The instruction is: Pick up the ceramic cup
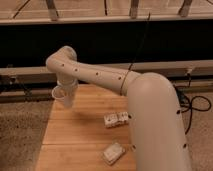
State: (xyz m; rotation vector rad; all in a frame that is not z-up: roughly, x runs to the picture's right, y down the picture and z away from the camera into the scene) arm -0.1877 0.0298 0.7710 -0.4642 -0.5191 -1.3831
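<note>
Camera view is looking down along your robot's cream-coloured arm [150,100], which is filling the right of the picture and reaching out to the left over a wooden table [85,135]. You are seeing the arm bending at a rounded elbow near the upper left and turning downward there, so the gripper [66,97] is hanging below that elbow, above the table's far left corner. The ceramic cup [60,93] is sitting in the gripper, showing as a small white cup with its wide rim facing left, tilted on its side and lifted off the table top. The jaws are holding the cup, though most of the fingers are hidden behind the wrist and the cup itself, so you cannot judge how wide they stand beyond the cup's own width. Two small white blocks are lying on the boards: a pale box [116,119] close beside the arm near the middle of the table, and a second white packet [113,153] nearer the front edge, well apart from the cup. Beyond the table a dark band is running across the scene, with a pale rail [30,71] along it and black cables [192,105] trailing on the speckled floor [20,135] at the right.
</note>
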